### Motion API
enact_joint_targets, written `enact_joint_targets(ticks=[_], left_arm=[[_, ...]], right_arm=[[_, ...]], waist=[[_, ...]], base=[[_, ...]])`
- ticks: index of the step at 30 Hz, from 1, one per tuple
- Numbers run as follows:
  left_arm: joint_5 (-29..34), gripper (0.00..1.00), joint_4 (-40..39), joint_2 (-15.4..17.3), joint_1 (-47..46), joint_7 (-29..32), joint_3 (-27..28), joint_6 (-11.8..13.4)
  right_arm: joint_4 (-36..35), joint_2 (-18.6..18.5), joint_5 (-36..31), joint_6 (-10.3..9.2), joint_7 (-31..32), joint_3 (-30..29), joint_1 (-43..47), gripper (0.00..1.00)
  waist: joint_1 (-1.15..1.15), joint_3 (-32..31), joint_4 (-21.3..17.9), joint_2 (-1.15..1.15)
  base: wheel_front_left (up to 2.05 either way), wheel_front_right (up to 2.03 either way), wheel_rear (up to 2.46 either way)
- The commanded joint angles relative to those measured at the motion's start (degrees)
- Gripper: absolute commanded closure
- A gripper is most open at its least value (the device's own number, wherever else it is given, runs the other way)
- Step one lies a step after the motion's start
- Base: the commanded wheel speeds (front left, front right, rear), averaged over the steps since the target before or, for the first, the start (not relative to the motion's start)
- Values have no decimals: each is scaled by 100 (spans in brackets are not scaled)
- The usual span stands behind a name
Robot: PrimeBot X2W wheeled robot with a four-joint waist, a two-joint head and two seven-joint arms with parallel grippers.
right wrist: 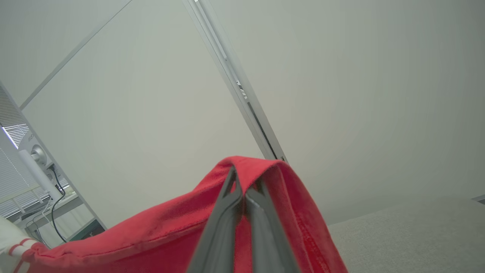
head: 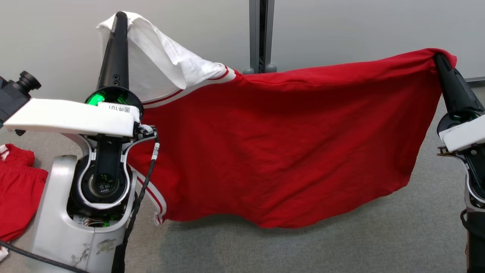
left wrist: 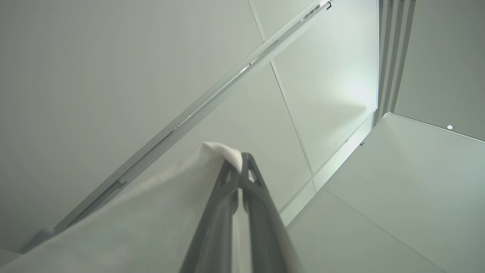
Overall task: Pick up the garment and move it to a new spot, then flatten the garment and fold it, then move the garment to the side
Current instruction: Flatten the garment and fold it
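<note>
Left gripper [head: 121,17] is clamped on the white sleeve end of the garment [head: 284,144]; my right gripper [head: 439,58] clamps its red corner. It hangs stretched between them, long axis running left to right, lower edge apparently just clear of the floor [head: 303,250].

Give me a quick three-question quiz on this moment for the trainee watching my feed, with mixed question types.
1. True or false: the garment hangs spread between the left hand and the right hand.
2. Which fabric does the left hand pinch? A. white B. red C. none
3. Fill in: a second red garment lies on the floor at the robot's ____.
Key: 1 true; 2 A; 3 left.
</note>
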Motion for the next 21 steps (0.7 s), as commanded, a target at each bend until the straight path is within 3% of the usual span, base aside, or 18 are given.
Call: enact_joint_targets(ticks=[1, 8, 11, 12, 17, 21], left_arm=[[-32, 100, -6, -3, -133, -29, 58, 89], [-1, 100, 415, 49, -925, 315, -12, 670], [23, 100, 865, 111, -1763, 521, 25, 829], [87, 100, 1272, 106, -2460, 571, 32, 886], [472, 100, 2581, 103, -4426, 248, 51, 615], [597, 100, 3302, 37, -5448, -162, 150, 210]], right_arm=[[34, 78, 77, -2, 132, -103, -93, 100], [160, 440, -31, -1, 922, -529, -1021, 100], [449, 477, -146, -1, 1113, -570, -1821, 100], [766, 489, -184, -1, 1070, -672, -2520, 100], [1634, 501, -262, -1, 353, -472, -4295, 100], [2181, 493, -100, -1, -402, -288, -5121, 100]], waist=[[0, 30, 4, 0], [0, 687, 45, 0], [0, 1188, 34, 0], [0, 1558, 32, 0], [0, 2375, -7, 0], [0, 2670, -10, 0]], base=[[0, 0, 0], [0, 0, 0], [0, 0, 0], [0, 0, 0], [0, 0, 0], [0, 0, 0]])
